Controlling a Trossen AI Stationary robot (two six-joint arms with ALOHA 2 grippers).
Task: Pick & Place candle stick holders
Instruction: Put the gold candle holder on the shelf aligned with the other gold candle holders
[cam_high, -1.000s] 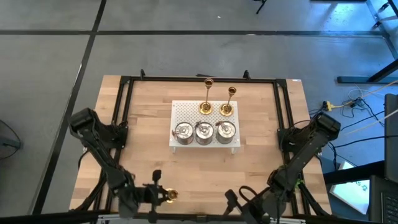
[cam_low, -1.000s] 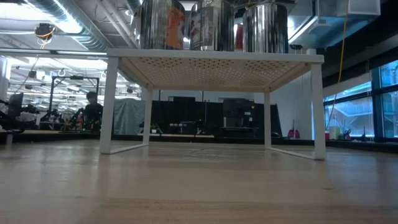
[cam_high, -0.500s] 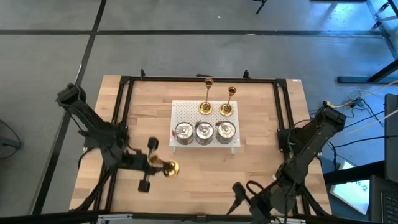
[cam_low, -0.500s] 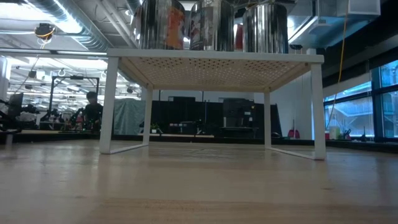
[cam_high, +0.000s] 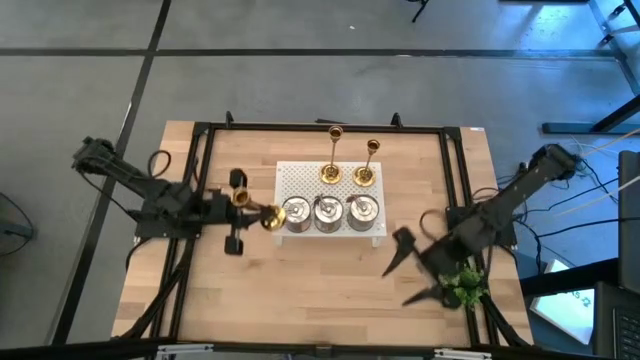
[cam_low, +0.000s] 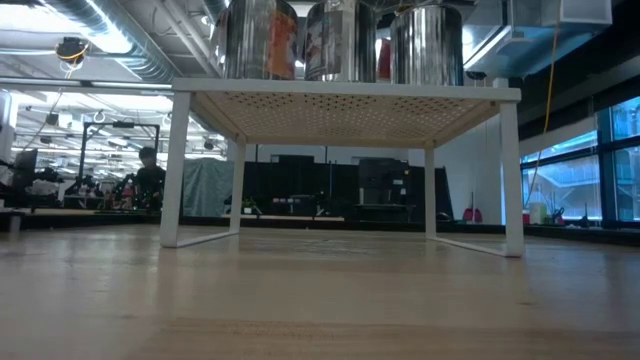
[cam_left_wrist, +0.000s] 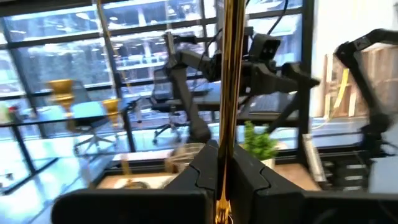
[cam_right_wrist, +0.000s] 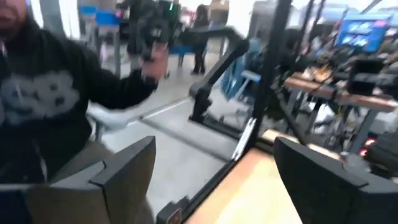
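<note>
A slim gold candlestick (cam_high: 268, 215) hangs above the table just left of the white perforated stand (cam_high: 330, 232), with my left gripper (cam_high: 243, 208) shut on it. On the stand rest three squat silver holders (cam_high: 328, 212) in a row, also seen from below in the low view (cam_low: 345, 38). Behind them two more gold candlesticks (cam_high: 333, 160) stand on their round bases. My right gripper (cam_high: 412, 268) hovers open over the table's right half, right of the stand, with nothing between its fingers. My left gripper pinches the candlestick's thin stem (cam_left_wrist: 225, 140) between its two fingers (cam_left_wrist: 199, 177). The fingers come about level from the table's left and lie across the stem. The candlestick stands roughly upright in the hold, lifted clear of table and stand.
A small green plant (cam_high: 462, 285) sits near the table's right edge under my right arm. A black frame (cam_high: 320, 126) runs around the tabletop. Bare wood lies in front of the stand. A person in a dark top (cam_right_wrist: 43, 99) shows beyond the table.
My left gripper has risen and gone from the table's near edge toward the far edge, up beside the stand's left end, turning as it went and carrying the gold candlestick clear of the table. My right gripper has risen from the near edge and gone toward the far right, staying open.
</note>
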